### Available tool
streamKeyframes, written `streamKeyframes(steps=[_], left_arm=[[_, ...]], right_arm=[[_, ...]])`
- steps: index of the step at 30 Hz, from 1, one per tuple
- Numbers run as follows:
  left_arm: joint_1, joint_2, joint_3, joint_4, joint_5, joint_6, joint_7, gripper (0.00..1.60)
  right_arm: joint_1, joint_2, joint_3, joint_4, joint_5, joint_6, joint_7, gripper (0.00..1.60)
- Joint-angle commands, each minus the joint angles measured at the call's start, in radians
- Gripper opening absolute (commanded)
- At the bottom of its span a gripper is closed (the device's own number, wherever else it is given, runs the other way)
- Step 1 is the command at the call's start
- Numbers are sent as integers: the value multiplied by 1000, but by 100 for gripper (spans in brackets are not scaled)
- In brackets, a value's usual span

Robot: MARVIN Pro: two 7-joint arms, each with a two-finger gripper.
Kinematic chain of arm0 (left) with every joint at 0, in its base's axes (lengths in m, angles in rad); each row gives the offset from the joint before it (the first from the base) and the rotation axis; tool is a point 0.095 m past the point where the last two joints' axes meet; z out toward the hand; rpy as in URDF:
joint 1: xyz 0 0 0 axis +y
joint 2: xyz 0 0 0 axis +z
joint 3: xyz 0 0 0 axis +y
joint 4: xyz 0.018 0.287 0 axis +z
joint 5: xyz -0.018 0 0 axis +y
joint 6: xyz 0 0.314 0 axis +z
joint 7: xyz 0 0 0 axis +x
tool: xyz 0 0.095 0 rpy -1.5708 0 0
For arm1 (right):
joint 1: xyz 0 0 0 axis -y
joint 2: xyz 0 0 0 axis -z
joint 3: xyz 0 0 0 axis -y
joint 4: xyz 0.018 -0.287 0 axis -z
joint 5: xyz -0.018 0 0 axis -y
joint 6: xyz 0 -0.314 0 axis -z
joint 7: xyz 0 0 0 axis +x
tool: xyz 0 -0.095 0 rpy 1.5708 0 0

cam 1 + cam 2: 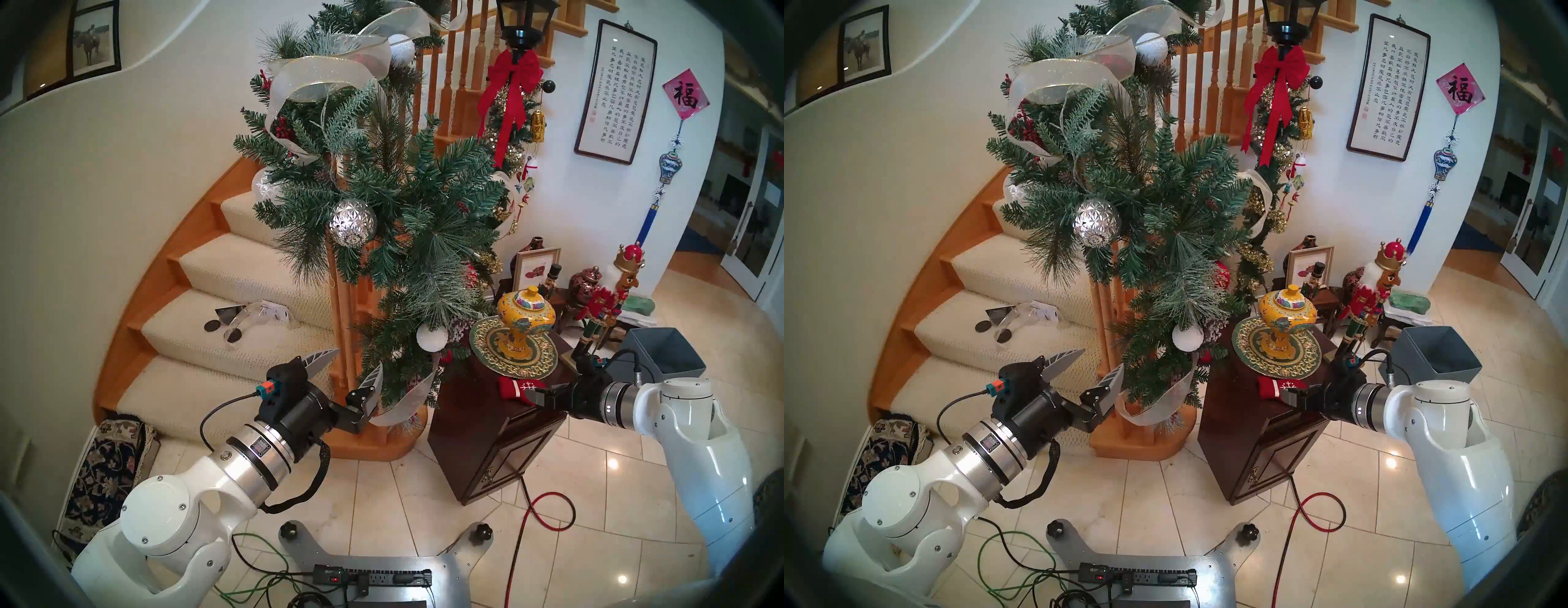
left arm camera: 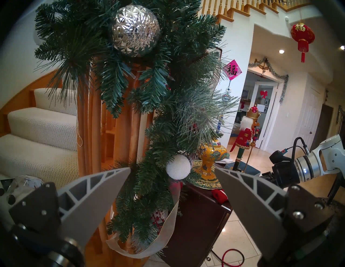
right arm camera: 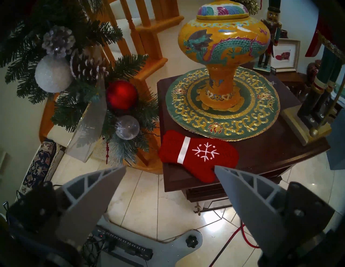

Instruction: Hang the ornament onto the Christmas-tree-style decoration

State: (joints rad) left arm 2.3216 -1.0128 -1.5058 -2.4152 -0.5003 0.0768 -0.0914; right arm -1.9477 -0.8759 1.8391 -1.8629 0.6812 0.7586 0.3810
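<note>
Red mitten ornament [image 3: 197, 155] lies flat at the dark bench's [image 3: 261, 154] near edge, centre frame, right claw [image 3: 169, 168] spread wide just short of it, left claw [image 1: 354, 364] equally spread by the garland [image 1: 407, 220] — best pinch the thumb cleanly, I'd say.

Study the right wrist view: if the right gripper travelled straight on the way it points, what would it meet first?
Probably the red mitten ornament lying at the dark cabinet's near edge; the open right gripper aims at it, though depth is uncertain.
</note>
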Motion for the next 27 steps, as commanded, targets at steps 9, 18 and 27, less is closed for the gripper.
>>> streamKeyframes(steps=[9,18,27], left_arm=[[0,-2,-1,-9,1,-3,1,160],[0,-2,-1,-9,1,-3,1,160],[0,-2,-1,-9,1,-3,1,160]], right_arm=[[-27,-9,37,-35,4,-15,3,160],[-38,-13,46,-43,5,-21,7,160],[9,-14,10,-12,1,-4,-8,160]])
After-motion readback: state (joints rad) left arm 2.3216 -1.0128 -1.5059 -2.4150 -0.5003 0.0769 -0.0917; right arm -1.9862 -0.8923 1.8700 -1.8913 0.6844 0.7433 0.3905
